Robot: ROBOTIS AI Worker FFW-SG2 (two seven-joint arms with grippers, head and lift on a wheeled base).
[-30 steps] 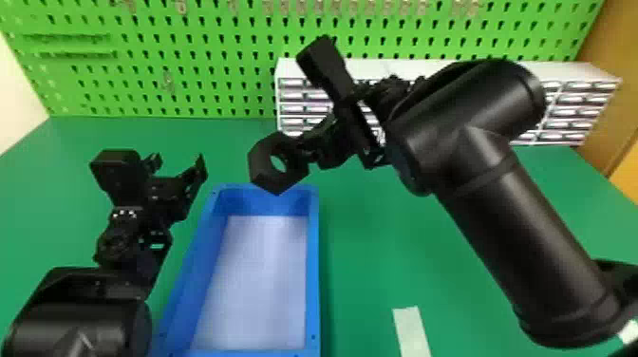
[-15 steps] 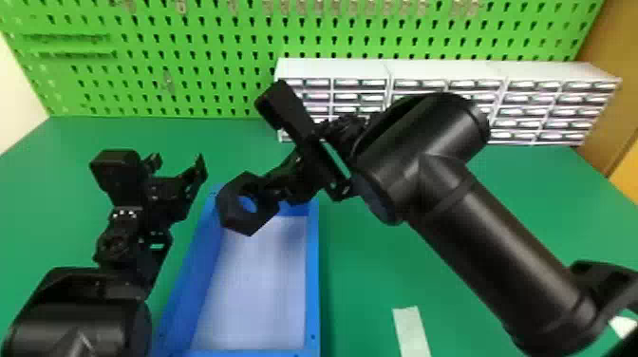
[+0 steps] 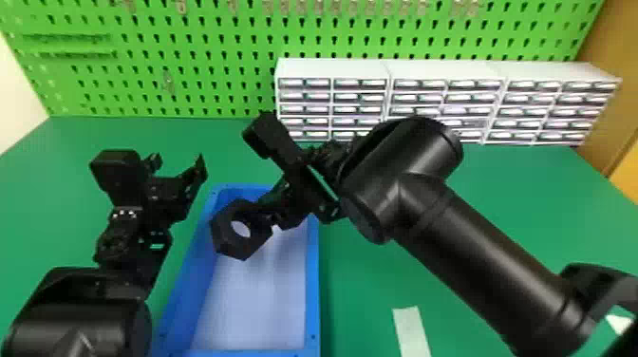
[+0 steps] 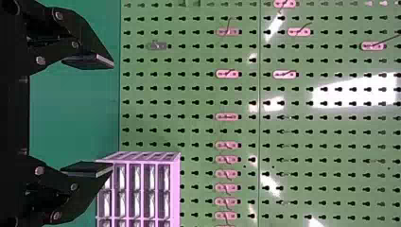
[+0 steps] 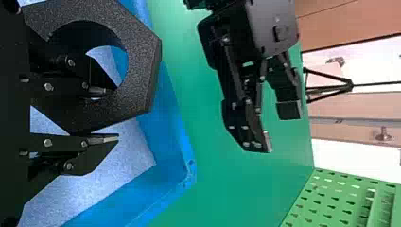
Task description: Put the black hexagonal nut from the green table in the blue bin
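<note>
Black hexagonal nut (image 3: 254,244), one: upright, over the far part of the blue bin (image 3: 312,294), held in my right pincer (image 3: 268,214), its fingers (image 5: 98,91) clamped across the ring, one in the hole, one outside. My left pincer (image 3: 178,161): open, nothing between its fingers, left of the bin. Green bench (image 3: 474,289): beneath the bin. White strip (image 3: 412,327): on the bench, right of the bin. White drawer cabinets (image 3: 332,69): at the back, before the green pegboard (image 3: 190,47).
</note>
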